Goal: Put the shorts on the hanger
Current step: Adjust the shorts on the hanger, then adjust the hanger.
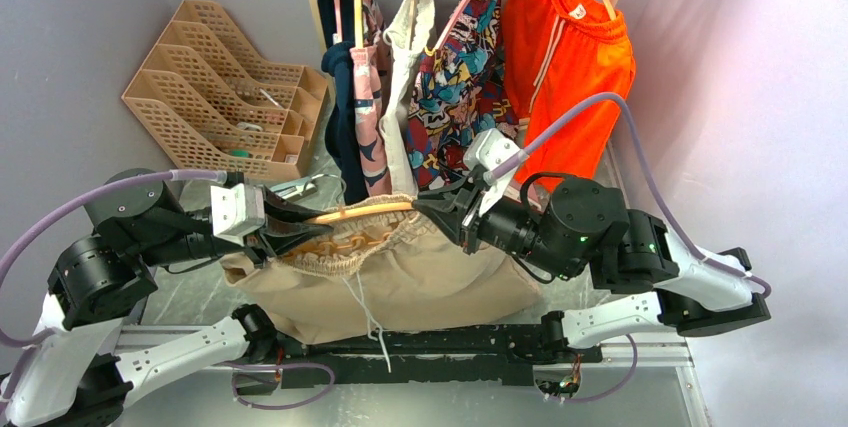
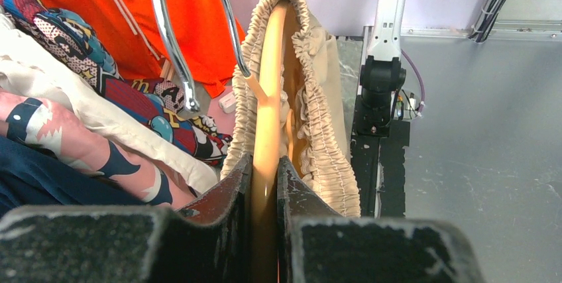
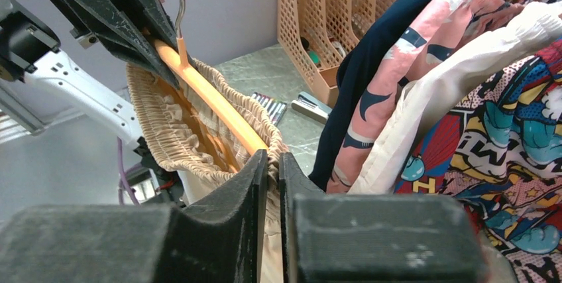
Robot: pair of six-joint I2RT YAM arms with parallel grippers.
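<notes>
item: beige gathered-waist fabric shorts on slim pale orange hanger | axis: level, left-right | grip: ends pinched by left gripper, right gripper

We count one pair of shorts and one hanger. Grippers, two: left gripper, right gripper. On the rail we log five hung garments: navy piece, pink print, cream piece, comic print, orange shorts. One lattice organizer. One stapler.
</notes>
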